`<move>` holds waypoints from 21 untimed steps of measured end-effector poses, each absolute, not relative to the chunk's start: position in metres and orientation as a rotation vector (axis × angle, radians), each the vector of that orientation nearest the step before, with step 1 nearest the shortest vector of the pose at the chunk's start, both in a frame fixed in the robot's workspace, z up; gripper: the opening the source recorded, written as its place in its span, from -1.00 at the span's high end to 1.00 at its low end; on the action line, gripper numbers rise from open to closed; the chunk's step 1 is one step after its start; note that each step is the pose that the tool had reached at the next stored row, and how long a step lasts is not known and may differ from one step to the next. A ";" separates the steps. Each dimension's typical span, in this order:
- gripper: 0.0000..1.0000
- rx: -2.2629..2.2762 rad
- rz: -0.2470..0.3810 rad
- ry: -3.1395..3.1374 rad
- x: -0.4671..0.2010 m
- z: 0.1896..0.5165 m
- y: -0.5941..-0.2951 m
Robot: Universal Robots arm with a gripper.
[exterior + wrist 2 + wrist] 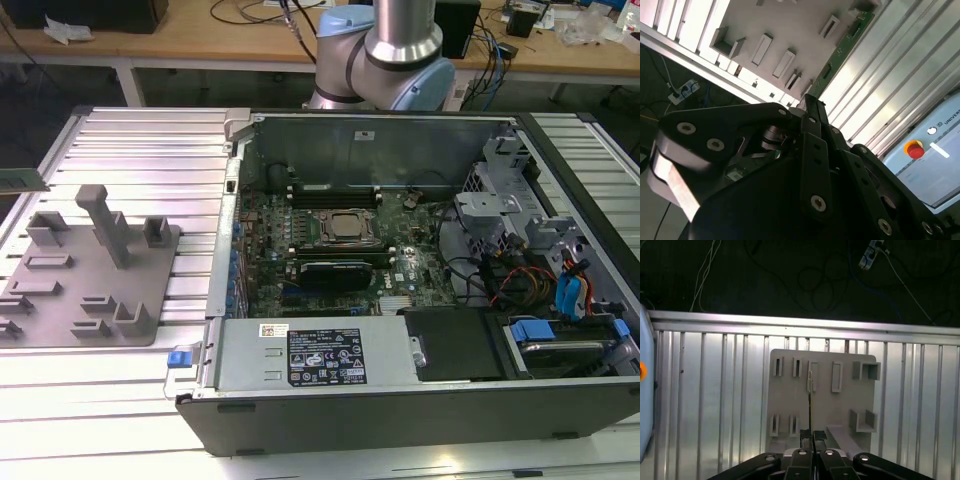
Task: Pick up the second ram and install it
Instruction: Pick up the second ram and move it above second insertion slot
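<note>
Item: the second ram (841, 49), a thin green circuit-board stick; location: clamped near its middle in the gripper (812, 437), an end reaching out on either side of the fingertips, seen edge-on as a dark line in the first wrist view and as a green strip in the second wrist view; position relative to the grey moulded tray (790, 405): held over it, and judged clear of its pockets, though whether either tip brushes a pocket cannot be told; fingers (821, 436): drawn in almost together, parted by nothing but the board's thickness, gripping the stick on its two flat faces; support: ribbed metal worktop (715, 390), bearing the tray and, in the exterior view, the open computer case (380, 125) to the tray's right; destination: long black memory slots (335, 190) beside the processor, well apart from the tray; step in hand: pick-up judged complete, installation not yet begun; requirement for the remainder: carriage across to the case, stick set lengthwise over a free slot, square and upright, then even pressure along its top edge; risk: a tilted entry could bind.
</note>
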State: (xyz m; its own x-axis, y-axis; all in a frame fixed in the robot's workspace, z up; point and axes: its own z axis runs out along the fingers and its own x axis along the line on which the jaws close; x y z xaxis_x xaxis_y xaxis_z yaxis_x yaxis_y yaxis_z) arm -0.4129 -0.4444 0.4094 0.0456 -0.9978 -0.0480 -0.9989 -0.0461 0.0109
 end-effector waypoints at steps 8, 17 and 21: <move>0.81 -2.253 0.067 2.152 -0.361 0.409 -0.444; 0.81 -2.254 0.069 2.153 -0.301 0.409 -0.444; 0.81 -2.255 0.072 2.155 -0.257 0.409 -0.444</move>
